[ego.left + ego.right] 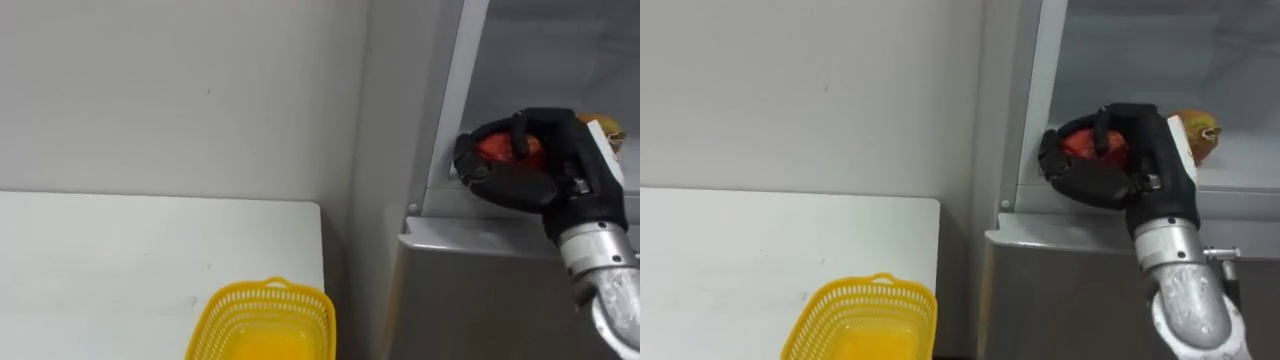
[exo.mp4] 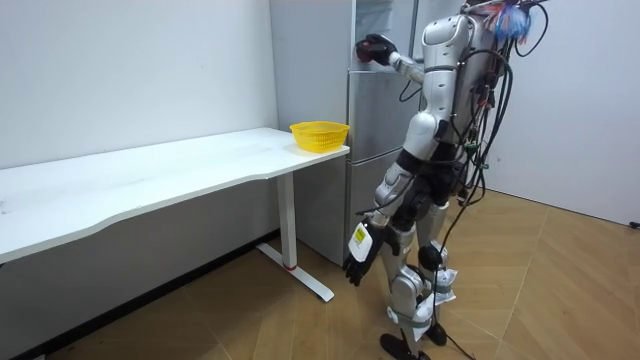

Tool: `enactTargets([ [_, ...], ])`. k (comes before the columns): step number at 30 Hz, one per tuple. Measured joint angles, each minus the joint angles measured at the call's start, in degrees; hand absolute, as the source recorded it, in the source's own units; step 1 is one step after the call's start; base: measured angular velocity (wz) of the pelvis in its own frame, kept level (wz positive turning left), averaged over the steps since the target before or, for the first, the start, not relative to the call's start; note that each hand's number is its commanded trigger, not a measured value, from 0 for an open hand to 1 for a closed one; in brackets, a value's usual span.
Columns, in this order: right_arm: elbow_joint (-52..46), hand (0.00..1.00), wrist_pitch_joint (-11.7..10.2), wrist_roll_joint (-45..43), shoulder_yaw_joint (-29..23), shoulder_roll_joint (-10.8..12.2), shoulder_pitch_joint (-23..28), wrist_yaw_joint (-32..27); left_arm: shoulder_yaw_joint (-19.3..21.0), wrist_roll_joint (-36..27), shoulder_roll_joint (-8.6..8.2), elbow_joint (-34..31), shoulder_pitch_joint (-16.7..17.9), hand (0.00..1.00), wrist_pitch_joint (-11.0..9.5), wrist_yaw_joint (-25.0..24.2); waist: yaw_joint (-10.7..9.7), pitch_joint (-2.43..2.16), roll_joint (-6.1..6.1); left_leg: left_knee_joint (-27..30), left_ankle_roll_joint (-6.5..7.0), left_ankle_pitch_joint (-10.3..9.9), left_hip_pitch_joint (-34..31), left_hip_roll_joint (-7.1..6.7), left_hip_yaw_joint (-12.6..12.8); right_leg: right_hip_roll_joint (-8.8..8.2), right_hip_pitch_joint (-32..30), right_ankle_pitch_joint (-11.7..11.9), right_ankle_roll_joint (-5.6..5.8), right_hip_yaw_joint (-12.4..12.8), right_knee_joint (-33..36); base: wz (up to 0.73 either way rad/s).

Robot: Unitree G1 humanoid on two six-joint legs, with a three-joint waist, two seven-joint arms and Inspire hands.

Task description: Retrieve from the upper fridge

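White table [image 1: 100, 260] meets the grey fridge [image 1: 470, 290], a yellow basket [image 1: 300, 296] by the table's right edge. At the upper shelf's front left corner, the right hand [image 1: 522, 186] curls round a red fruit [image 1: 497, 148], seemingly round, with no clear long axis. The left hand [image 2: 357, 262] hangs low.

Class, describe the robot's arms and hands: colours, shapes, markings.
The right hand is black with a white tag at its back, on a ribbed silver cylindrical wrist and rounded grey forearm. The left hand is black too, with a pale tag; both arms are silver-grey.
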Motion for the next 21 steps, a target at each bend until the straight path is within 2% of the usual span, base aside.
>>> enactTargets([
  [4,-4.3,1.00,0.0,-1.0,1.1,0.4,2.0,-1.3,0.0,0.1,-0.15,0.1,0.4,0.00,-0.3,0.8,-0.3,-0.33,0.45,0.2,0.01,0.0,-0.4,0.01,0.2,-0.06,-0.5,0.0,0.00,0.0,0.1,0.00],
  [8,-9.4,1.00,-0.5,-7.4,1.5,1.3,3.1,-1.9,0.2,0.1,-0.61,0.6,0.4,0.00,-1.5,1.4,0.0,-0.29,0.64,0.2,0.00,0.0,0.2,0.10,0.8,0.06,-0.3,0.0,-0.02,0.6,0.2,-0.09],
  [10,-12.3,1.00,-1.5,-11.9,1.6,2.0,3.2,-2.8,0.2,0.0,-0.82,2.2,0.1,0.00,-2.4,1.8,0.0,-0.22,0.75,-0.2,0.01,0.0,0.4,0.09,0.8,0.08,0.0,0.0,-0.01,0.7,0.2,0.00],
  [12,-15.2,1.00,-2.4,-16.0,1.7,3.0,4.0,-4.4,0.2,0.0,-0.86,3.0,0.0,0.00,-2.5,2.4,0.0,-0.19,0.70,-0.3,0.00,0.0,0.4,0.10,0.8,0.10,-0.1,0.0,-0.01,0.7,0.2,0.00],
  [18,-21.0,1.00,-5.2,-20.4,4.9,3.1,5.4,-5.2,-0.8,-1.9,-0.83,3.6,0.2,0.00,-3.4,2.8,0.2,-0.05,0.64,-0.4,0.00,0.0,0.3,0.12,1.1,0.12,-0.4,0.0,-0.02,0.9,0.2,0.00],
  [21,-22.8,1.00,-5.3,-22.5,6.7,3.1,5.6,-5.5,-1.0,-2.3,-0.83,4.9,0.0,0.00,-4.2,2.6,0.5,-0.18,0.15,-0.5,0.00,0.0,0.1,0.14,1.1,0.12,-0.6,0.0,-0.02,0.7,0.2,0.00],
])
